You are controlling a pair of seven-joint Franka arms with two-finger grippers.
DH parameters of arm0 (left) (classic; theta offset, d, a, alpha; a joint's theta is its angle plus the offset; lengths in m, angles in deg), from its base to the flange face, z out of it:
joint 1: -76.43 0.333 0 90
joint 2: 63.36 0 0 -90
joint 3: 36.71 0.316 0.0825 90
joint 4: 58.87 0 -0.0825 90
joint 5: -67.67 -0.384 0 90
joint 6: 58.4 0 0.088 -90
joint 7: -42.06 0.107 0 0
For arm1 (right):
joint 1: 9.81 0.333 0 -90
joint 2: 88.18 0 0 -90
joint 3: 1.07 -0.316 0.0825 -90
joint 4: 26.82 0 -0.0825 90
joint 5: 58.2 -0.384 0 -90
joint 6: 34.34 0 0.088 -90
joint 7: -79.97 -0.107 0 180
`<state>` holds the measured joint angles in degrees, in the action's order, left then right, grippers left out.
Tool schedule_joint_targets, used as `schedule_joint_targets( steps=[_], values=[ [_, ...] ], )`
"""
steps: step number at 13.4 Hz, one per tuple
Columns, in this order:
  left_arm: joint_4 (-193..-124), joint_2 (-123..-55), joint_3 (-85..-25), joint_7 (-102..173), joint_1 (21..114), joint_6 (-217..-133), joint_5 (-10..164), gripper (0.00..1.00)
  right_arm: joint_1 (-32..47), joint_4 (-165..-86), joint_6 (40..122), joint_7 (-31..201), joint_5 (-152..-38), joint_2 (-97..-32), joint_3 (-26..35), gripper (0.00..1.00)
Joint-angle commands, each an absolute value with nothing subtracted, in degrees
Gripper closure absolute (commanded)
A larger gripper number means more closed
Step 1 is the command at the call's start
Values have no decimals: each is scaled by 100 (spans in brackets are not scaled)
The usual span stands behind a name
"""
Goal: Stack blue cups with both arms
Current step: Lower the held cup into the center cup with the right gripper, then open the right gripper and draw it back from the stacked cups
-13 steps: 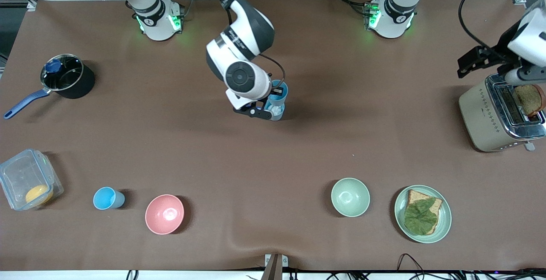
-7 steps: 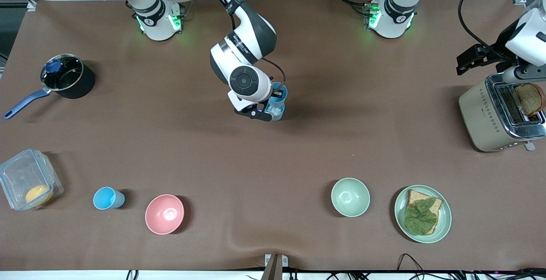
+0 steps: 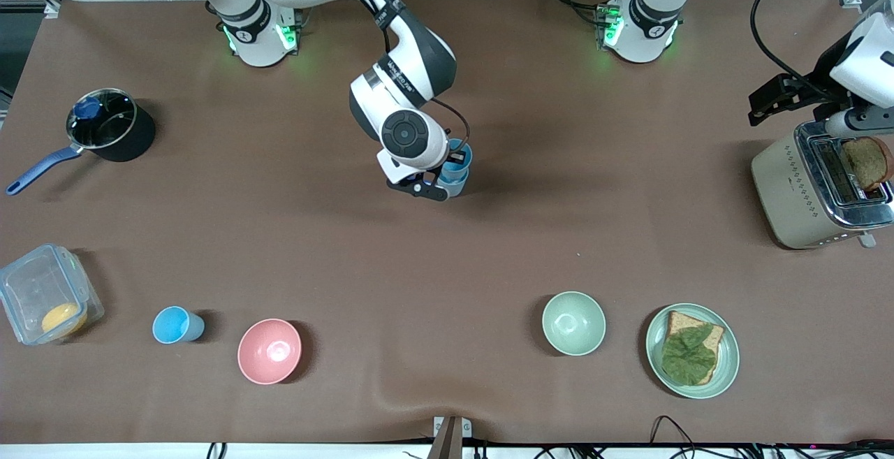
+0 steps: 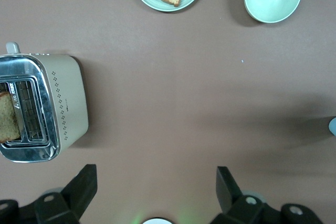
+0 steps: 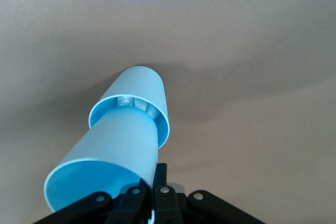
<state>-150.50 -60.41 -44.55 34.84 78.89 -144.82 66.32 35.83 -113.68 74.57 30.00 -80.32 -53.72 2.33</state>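
My right gripper (image 3: 447, 165) is shut on the rim of a bright blue cup (image 3: 459, 155) over the middle of the table. The cup's base sits inside a paler blue cup (image 3: 455, 184) that stands on the table. In the right wrist view the held cup (image 5: 113, 150) sits nested in the lower cup (image 5: 149, 90), with my right gripper (image 5: 157, 184) pinching its wall. A third blue cup (image 3: 177, 325) lies beside the pink bowl. My left gripper (image 3: 775, 99) waits open and empty beside the toaster; it also shows in the left wrist view (image 4: 155, 187).
A toaster (image 3: 814, 190) with toast stands at the left arm's end. A green bowl (image 3: 573, 323) and a plate (image 3: 726, 368) of bread lie nearer the front camera. A pink bowl (image 3: 269, 351), a clear box (image 3: 42, 302) and a pot (image 3: 112, 125) are toward the right arm's end.
My right gripper has lowered the bright blue cup deeper into the paler cup. The left arm has barely moved.
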Motion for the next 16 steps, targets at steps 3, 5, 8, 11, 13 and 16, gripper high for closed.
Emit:
schedule_joint_targets(
  steps=[3, 5, 8, 11, 13, 16],
  values=[
    [-15080, -5993, -4418, 3485, 7881, -14576, 6740, 0, 3343, -11261, 7438, 2952, -7912, -5443, 218, 73],
    [-15063, -6011, -4435, 3485, 7881, -14576, 6732, 0, 3352, -11261, 7455, 2926, -7824, -5443, 218, 0],
    [-15063, -6011, -4435, 3494, 7881, -14576, 6732, 0, 3256, -11217, 7420, 2969, -7815, -5478, 218, 0],
    [-15063, -6011, -4427, 3485, 7889, -14576, 6723, 0, 2748, -11217, 6957, 3975, -7614, -5802, 227, 0],
    [-15054, -6011, -4418, 3485, 7889, -14576, 6723, 0, 2134, -11252, 6683, 5073, -7482, -6118, 236, 0],
    [-15080, -6002, -4418, 3432, 7898, -14558, 6723, 0, 1350, -11296, 6462, 6106, -7202, -6645, 279, 0]
  ],
)
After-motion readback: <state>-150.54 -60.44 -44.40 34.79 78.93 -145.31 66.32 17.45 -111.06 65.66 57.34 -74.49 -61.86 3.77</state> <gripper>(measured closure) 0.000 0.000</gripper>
